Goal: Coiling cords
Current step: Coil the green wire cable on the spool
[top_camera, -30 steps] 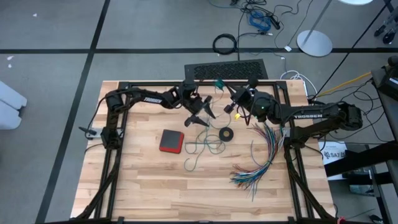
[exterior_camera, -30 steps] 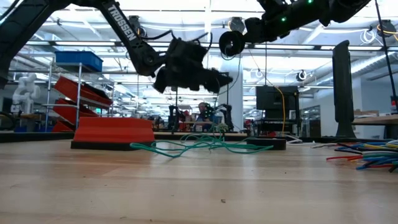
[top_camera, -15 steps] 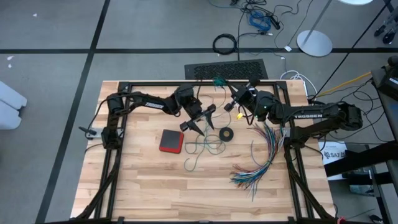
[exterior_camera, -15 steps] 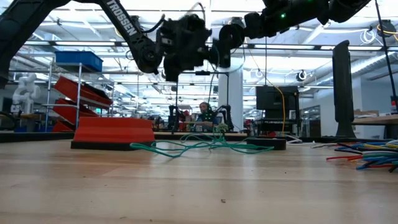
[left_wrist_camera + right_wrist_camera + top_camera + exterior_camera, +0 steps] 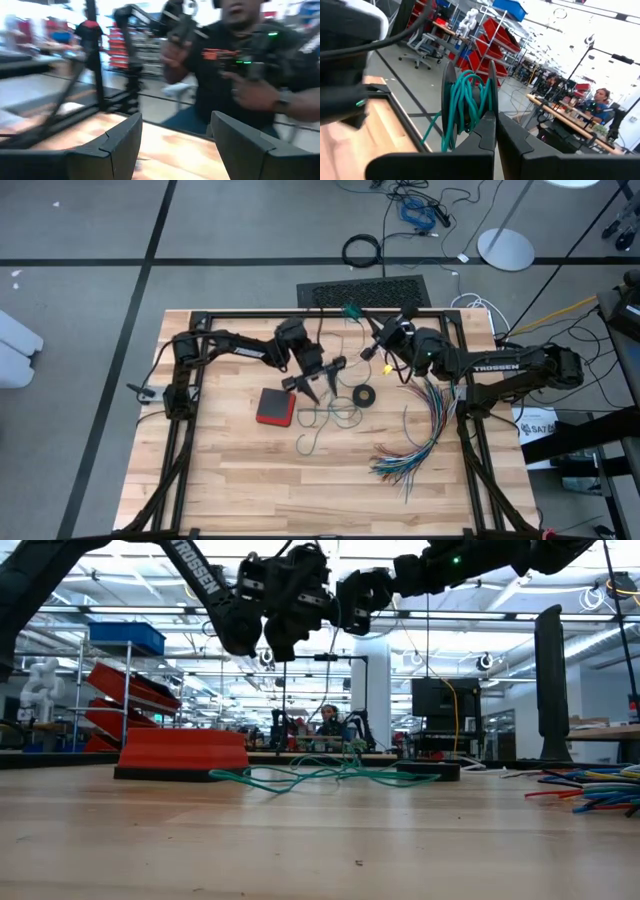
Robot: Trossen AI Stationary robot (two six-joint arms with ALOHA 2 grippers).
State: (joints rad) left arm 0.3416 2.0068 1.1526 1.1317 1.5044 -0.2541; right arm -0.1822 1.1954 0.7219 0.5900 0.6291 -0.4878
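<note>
A red box (image 5: pixel 275 407) sits left of centre on the table. Just right of it the left gripper (image 5: pixel 322 380) hangs above the board, its 2 fingers spread and empty. The teal-green cord (image 5: pixel 325 417) lies loose below, rising to a black spool held by the clenched right gripper (image 5: pixel 372 350).
</note>
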